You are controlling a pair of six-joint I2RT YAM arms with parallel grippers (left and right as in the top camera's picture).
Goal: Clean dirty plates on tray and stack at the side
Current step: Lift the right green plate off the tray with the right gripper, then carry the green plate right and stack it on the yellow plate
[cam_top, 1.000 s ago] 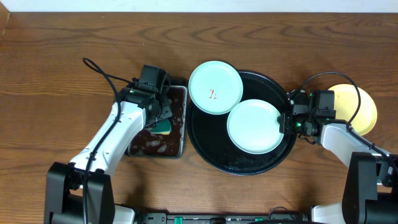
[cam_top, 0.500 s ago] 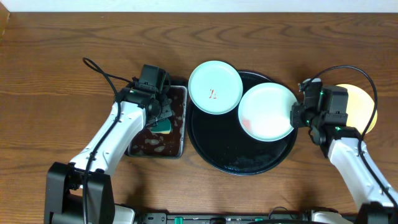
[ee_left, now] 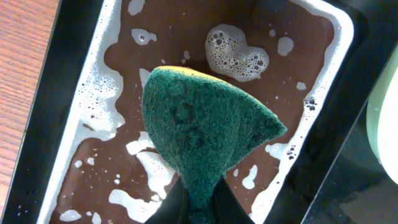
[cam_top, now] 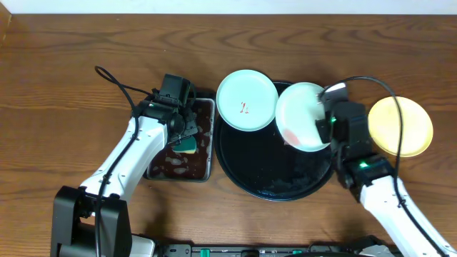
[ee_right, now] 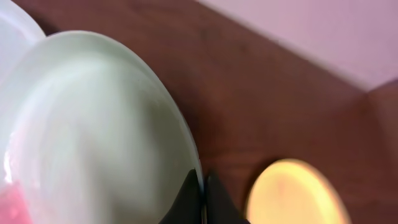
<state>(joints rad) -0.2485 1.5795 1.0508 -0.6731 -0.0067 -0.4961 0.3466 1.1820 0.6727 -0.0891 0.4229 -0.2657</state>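
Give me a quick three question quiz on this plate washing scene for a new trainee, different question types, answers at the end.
1. True or false: the left hand holds the green sponge over the soapy tray.
2. The tilted plate in the right hand is: A yellow, B mint, C black.
3. Fill in: the yellow plate lies outside the black tray, flat on the ___.
Key: 1 true; 2 B; 3 table.
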